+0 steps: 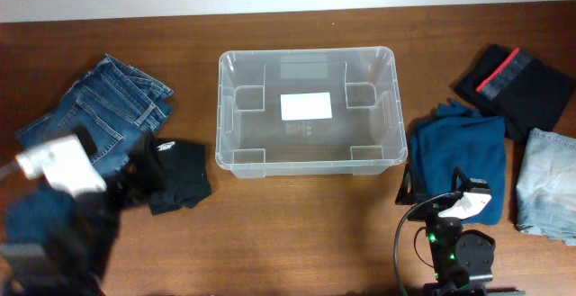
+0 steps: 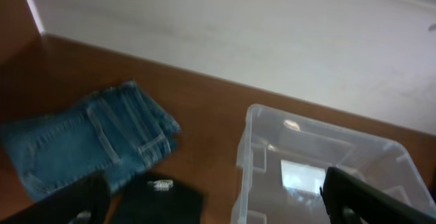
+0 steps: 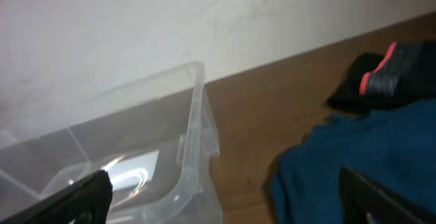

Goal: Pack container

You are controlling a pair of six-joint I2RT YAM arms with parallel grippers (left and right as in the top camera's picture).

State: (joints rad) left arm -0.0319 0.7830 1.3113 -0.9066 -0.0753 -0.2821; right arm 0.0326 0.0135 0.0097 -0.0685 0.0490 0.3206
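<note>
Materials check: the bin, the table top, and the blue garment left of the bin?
Container: clear plastic, faintly frosted and glossy; the white label on its base shows through. Table: brown wood or wood-look laminate with low sheen; can't tell which. Blue garment: looks like denim, matte, with visible seams and pocket stitching.

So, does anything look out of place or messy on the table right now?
Nothing stands out. The container sits upright and empty mid-table; jeans and a black garment lie folded on one side, a blue garment on the other.
</note>
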